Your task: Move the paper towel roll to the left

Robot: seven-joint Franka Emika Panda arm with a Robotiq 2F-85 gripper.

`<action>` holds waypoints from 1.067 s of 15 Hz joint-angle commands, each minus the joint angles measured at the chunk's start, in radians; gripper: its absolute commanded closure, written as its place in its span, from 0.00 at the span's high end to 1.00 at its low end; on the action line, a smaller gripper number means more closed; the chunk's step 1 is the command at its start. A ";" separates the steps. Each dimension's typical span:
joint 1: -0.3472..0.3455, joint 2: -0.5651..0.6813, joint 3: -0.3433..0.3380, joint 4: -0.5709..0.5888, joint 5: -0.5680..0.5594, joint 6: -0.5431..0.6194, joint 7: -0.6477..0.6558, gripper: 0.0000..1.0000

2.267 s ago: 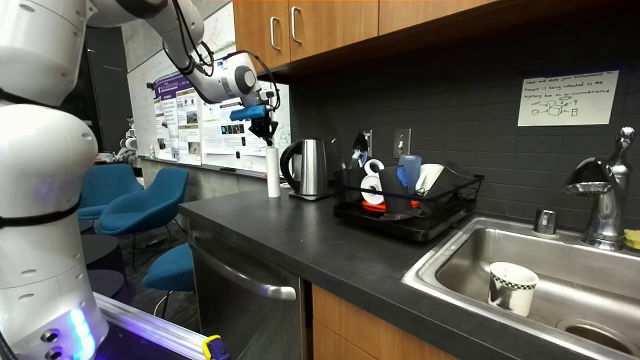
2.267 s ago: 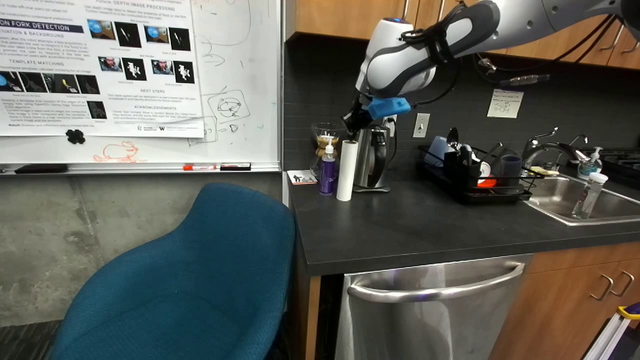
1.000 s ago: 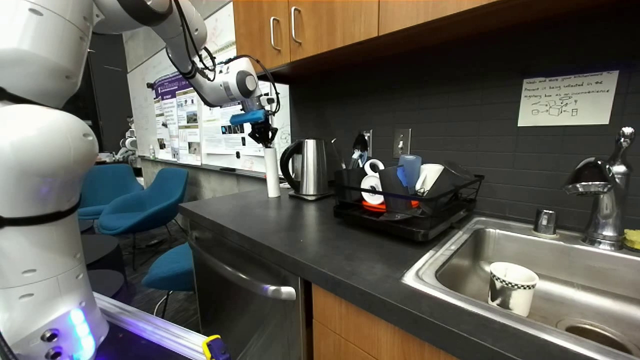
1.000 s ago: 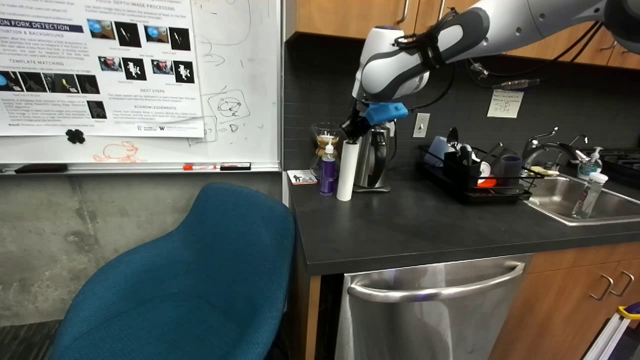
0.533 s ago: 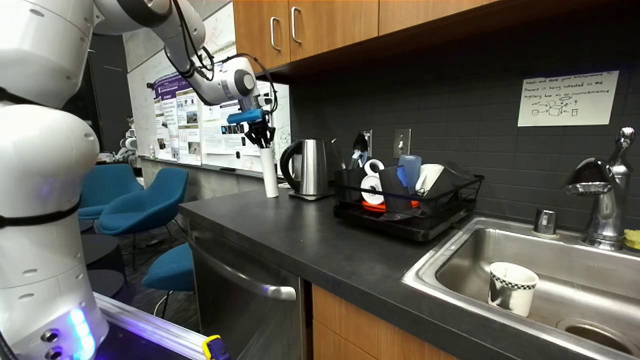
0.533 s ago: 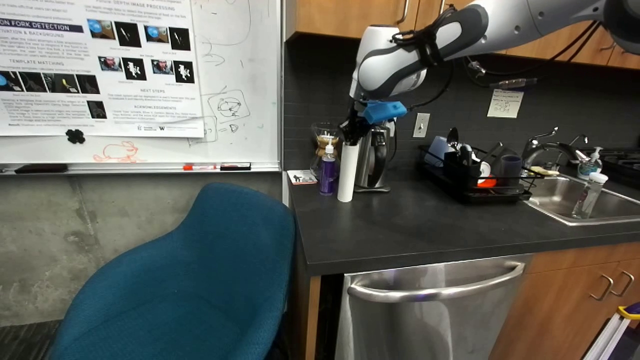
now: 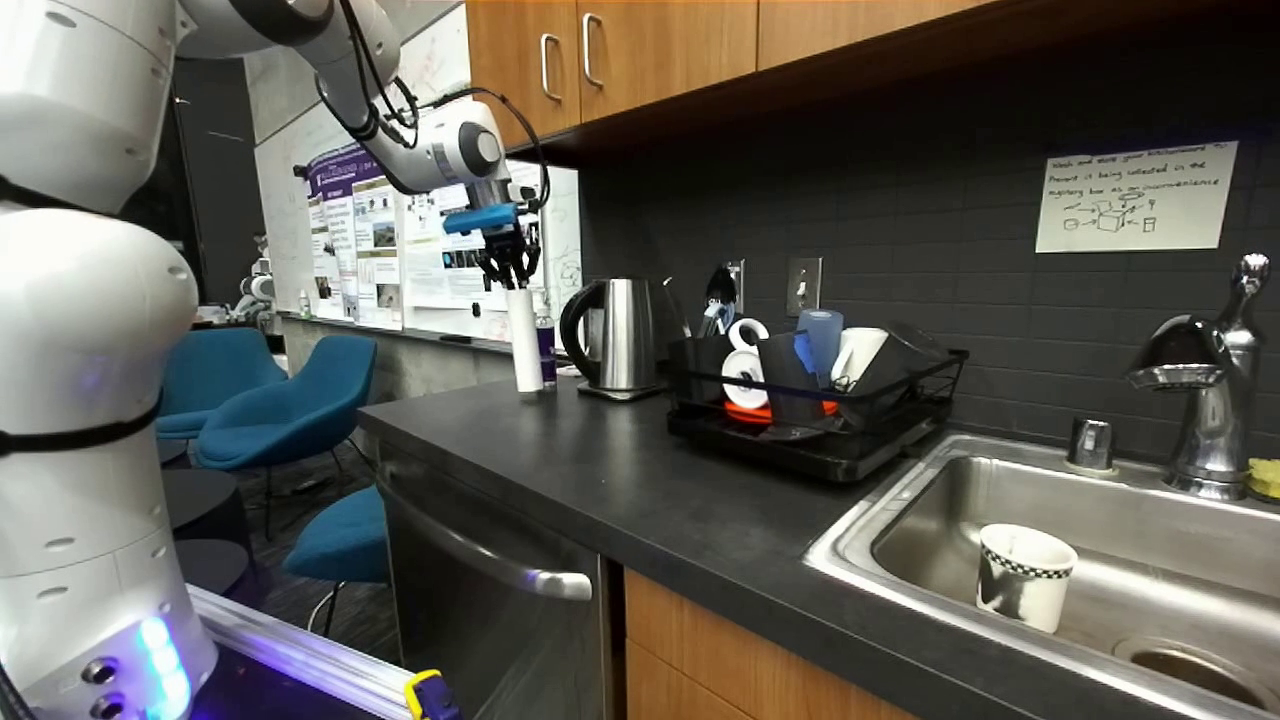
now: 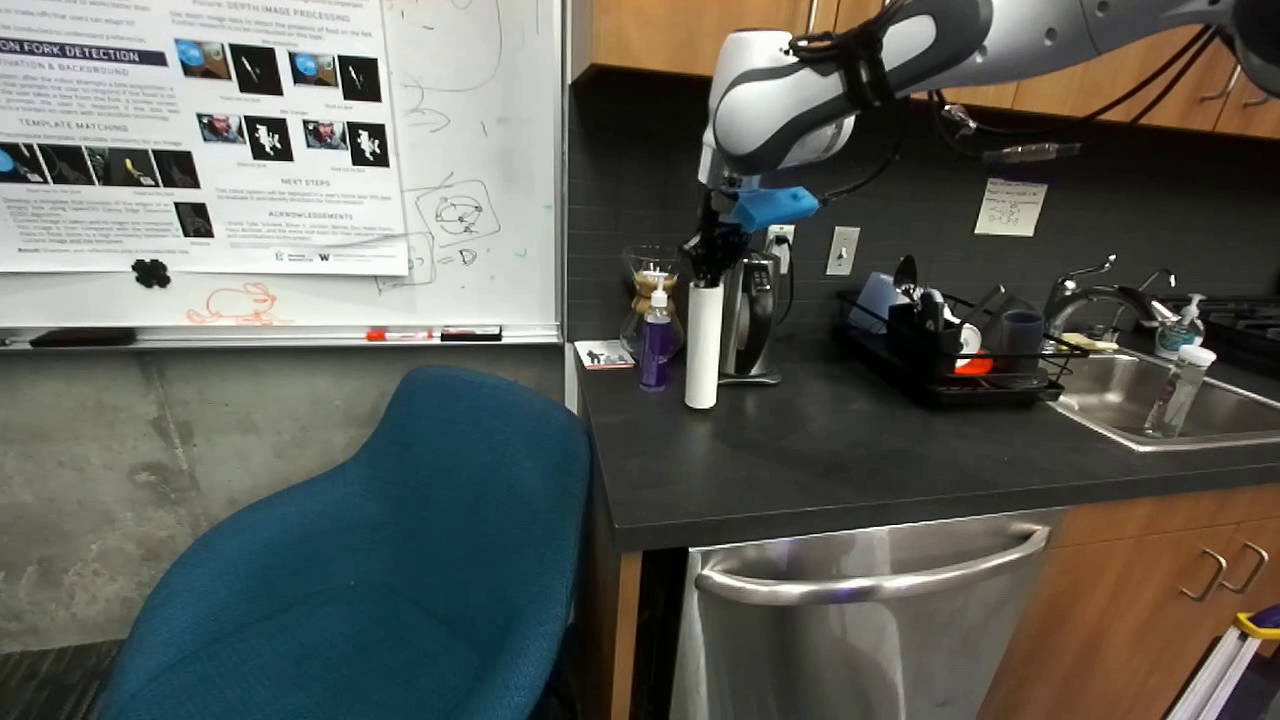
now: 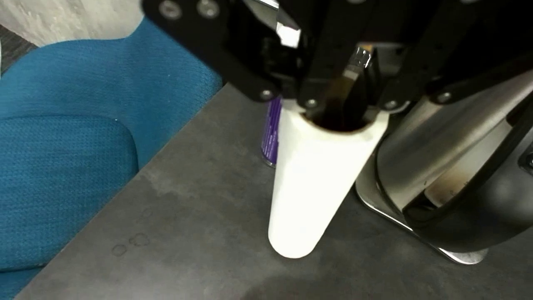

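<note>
Paper towel roll (image 8: 704, 345) was left of kettle (image 7: 627, 335) in both exterior views; move likely unfinished, release pending. Gripper (image 9: 343, 107) was at its top, couldn't tell if clamped.

1. Paper towel roll (image 9: 312, 187): just plain bright white, brownish around the inner rim.
2. Claw (image 7: 517, 283): black, with little silvery spots up close.
3. Table (image 9: 195, 233): dark grey, kinda mottled, couple of faint rings.
4. Kettle (image 7: 630, 340): shiny silver, black handle (image 7: 571, 330).
5. Bottle (image 9: 271, 135): purple, white print.
6. Cup (image 7: 1030, 588): white, black-and-white checkered band.
7. Chair (image 8: 400, 560): teal blue.
8. Upper cabinet (image 7: 665, 50): orangey wood grain.
</note>
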 commanded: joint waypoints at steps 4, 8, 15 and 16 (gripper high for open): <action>-0.050 -0.115 0.018 -0.094 0.132 -0.046 -0.201 0.50; -0.078 -0.175 0.000 -0.162 0.156 -0.039 -0.247 0.50; -0.109 -0.300 -0.018 -0.305 0.164 -0.035 -0.319 0.50; -0.112 -0.319 -0.024 -0.328 0.160 -0.030 -0.313 0.50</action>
